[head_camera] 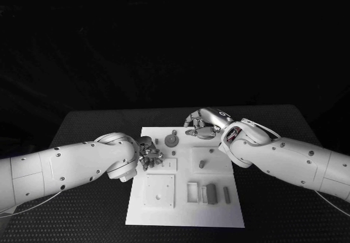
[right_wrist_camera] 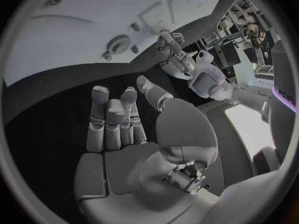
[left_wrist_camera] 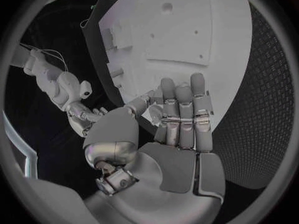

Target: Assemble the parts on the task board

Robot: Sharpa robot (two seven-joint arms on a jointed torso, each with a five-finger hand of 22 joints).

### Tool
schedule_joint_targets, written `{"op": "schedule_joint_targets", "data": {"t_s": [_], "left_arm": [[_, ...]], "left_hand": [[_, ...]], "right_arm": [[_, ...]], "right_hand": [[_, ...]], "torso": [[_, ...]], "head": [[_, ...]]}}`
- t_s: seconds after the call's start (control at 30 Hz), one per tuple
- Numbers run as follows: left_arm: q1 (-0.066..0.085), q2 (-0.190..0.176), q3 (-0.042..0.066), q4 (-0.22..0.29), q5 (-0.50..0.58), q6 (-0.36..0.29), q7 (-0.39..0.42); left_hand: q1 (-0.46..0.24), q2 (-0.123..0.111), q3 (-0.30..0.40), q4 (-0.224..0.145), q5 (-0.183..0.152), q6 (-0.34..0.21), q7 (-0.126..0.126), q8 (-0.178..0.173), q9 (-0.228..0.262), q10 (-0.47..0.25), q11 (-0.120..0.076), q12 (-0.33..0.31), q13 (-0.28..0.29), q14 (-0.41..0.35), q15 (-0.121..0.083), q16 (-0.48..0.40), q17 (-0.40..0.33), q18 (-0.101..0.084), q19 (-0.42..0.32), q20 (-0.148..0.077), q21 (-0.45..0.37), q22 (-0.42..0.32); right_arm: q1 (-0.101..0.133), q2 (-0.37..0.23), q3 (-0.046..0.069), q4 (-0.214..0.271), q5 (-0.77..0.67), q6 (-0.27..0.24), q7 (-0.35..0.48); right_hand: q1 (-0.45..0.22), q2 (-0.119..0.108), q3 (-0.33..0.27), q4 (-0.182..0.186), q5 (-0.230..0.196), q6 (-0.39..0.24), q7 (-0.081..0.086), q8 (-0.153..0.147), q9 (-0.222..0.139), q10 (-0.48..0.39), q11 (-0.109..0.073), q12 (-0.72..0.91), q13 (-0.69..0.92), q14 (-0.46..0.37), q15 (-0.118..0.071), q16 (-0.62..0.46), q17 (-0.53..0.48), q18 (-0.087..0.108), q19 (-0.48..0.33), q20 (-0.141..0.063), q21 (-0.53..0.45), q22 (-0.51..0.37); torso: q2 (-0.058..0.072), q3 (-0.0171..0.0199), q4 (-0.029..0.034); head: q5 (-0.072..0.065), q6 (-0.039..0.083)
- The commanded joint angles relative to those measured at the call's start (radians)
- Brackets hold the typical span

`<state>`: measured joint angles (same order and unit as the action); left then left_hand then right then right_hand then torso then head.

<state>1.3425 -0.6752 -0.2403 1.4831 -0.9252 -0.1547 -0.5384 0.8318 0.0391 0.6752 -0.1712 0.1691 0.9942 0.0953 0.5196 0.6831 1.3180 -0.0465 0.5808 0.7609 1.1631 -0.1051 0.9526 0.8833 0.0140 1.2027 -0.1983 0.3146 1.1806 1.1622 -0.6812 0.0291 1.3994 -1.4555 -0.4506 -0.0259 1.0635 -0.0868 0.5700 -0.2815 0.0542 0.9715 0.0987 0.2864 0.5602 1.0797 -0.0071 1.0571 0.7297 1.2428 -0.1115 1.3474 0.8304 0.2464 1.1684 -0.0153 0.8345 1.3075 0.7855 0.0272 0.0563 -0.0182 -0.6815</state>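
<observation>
The white task board point(head_camera: 182, 208) lies in the middle of the table. On it are a round grey part point(head_camera: 171, 140), a small peg point(head_camera: 202, 164) and upright rectangular parts point(head_camera: 211, 193) near the front right. My left hand point(head_camera: 149, 153) hovers over the board's left side beside the round part, fingers curled nearly closed, with nothing seen in it. My right hand point(head_camera: 203, 122) hangs at the board's far edge, fingers extended and apart point(right_wrist_camera: 118, 119), empty. The round part point(right_wrist_camera: 117, 46) lies between the two hands.
Two square recessed plates point(head_camera: 159, 191) sit on the board's left half and a rectangular frame point(head_camera: 192, 192) near the rectangular parts. Black textured table point(head_camera: 87, 126) surrounds the board on all sides.
</observation>
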Motion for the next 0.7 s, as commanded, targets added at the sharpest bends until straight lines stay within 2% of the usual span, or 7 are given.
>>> {"op": "schedule_joint_targets", "data": {"t_s": [0.03, 0.17, 0.27, 0.43, 0.57, 0.7], "left_arm": [[-0.001, 0.003, 0.001, 0.006, -0.052, 0.008, 0.003], [-0.002, 0.007, 0.001, 0.013, -0.116, 0.011, 0.005], [-0.004, 0.012, 0.001, 0.018, -0.172, 0.017, 0.004], [-0.006, 0.020, 0.001, 0.017, -0.245, 0.021, -0.002], [-0.011, 0.028, 0.001, 0.011, -0.269, 0.020, -0.011], [-0.015, 0.032, 0.001, 0.006, -0.269, 0.030, -0.014]], "left_hand": [[0.011, -0.003, 0.001, 0.002, 0.006, 0.054, -0.046, -0.003, 0.002, -0.017, -0.007, 0.008, -0.001, -0.003, -0.002, 0.006, -0.002, -0.011, 0.005, -0.002, -0.001, 0.001], [0.010, -0.012, -0.001, 0.004, 0.006, 0.055, -0.047, -0.003, 0.003, -0.018, -0.008, 0.014, -0.002, -0.004, -0.003, 0.011, -0.009, -0.012, 0.006, -0.003, -0.001, 0.004], [0.009, -0.030, -0.003, 0.009, 0.005, 0.057, -0.047, -0.003, 0.005, -0.021, -0.009, 0.021, -0.005, -0.005, -0.005, 0.018, -0.018, -0.013, 0.008, -0.004, -0.003, 0.007], [0.011, -0.044, -0.003, 0.015, 0.003, 0.060, -0.049, -0.003, 0.007, -0.021, -0.010, 0.028, -0.008, -0.005, -0.006, 0.026, -0.028, -0.013, 0.011, -0.006, -0.004, 0.010], [0.010, -0.064, -0.007, 0.030, 0.000, 0.065, -0.051, -0.003, 0.009, -0.020, -0.012, 0.040, -0.012, -0.004, -0.009, 0.040, -0.040, -0.014, 0.017, -0.009, -0.005, 0.014], [0.011, -0.072, -0.008, 0.042, -0.001, 0.071, -0.054, 0.000, 0.013, -0.019, -0.015, 0.052, -0.013, -0.003, -0.012, 0.054, -0.048, -0.014, 0.022, -0.012, -0.004, 0.019]], "right_arm": [[0.000, 0.000, 0.001, 0.001, 0.005, 0.010, 0.000], [0.000, -0.001, 0.001, 0.001, 0.006, 0.013, 0.000], [0.000, 0.000, 0.001, 0.001, 0.007, 0.013, 0.000], [0.000, 0.000, 0.001, 0.001, 0.007, 0.014, 0.000], [0.000, -0.001, 0.001, 0.001, 0.007, 0.015, 0.000], [0.000, -0.001, 0.001, 0.002, 0.007, 0.013, -0.002]], "right_hand": [[-0.002, -0.004, 0.007, 0.002, 0.004, 0.003, 0.008, -0.004, 0.000, -0.005, 0.001, -0.001, 0.000, 0.003, -0.003, -0.002, 0.001, 0.015, -0.002, -0.008, 0.003, 0.015], [-0.003, -0.004, 0.006, 0.002, 0.004, 0.003, 0.008, -0.004, 0.000, -0.005, 0.001, -0.001, 0.000, 0.003, -0.002, -0.002, 0.001, 0.015, -0.002, -0.008, 0.003, 0.015], [-0.004, -0.005, 0.006, 0.002, 0.004, 0.002, 0.008, -0.004, 0.000, -0.005, 0.002, -0.001, -0.001, 0.003, -0.002, -0.002, 0.001, 0.015, -0.002, -0.007, 0.003, 0.015], [-0.004, -0.005, 0.006, 0.003, 0.004, 0.002, 0.008, -0.005, 0.000, -0.005, 0.002, -0.002, -0.001, 0.003, -0.002, -0.003, 0.001, 0.015, -0.002, -0.007, 0.002, 0.014], [-0.005, -0.005, 0.006, 0.003, 0.004, 0.002, 0.009, -0.005, 0.000, -0.005, 0.002, -0.002, -0.001, 0.002, -0.002, -0.003, 0.001, 0.015, -0.002, -0.007, 0.002, 0.014], [-0.005, -0.006, 0.006, 0.003, 0.004, 0.001, 0.009, -0.006, 0.000, -0.006, 0.002, -0.002, -0.001, 0.002, -0.002, -0.003, 0.001, 0.015, -0.002, -0.007, 0.002, 0.014]], "torso": [[0.000, 0.0010, -0.0001], [0.000, 0.0010, 0.0004], [0.000, 0.0010, 0.0004], [0.000, 0.0013, -0.0002], [0.000, 0.0008, 0.0005], [0.000, 0.0009, -0.0002]], "head": [[-0.001, 0.000], [-0.001, -0.001], [-0.002, -0.002], [-0.001, -0.001], [0.000, -0.002], [0.005, -0.006]]}}
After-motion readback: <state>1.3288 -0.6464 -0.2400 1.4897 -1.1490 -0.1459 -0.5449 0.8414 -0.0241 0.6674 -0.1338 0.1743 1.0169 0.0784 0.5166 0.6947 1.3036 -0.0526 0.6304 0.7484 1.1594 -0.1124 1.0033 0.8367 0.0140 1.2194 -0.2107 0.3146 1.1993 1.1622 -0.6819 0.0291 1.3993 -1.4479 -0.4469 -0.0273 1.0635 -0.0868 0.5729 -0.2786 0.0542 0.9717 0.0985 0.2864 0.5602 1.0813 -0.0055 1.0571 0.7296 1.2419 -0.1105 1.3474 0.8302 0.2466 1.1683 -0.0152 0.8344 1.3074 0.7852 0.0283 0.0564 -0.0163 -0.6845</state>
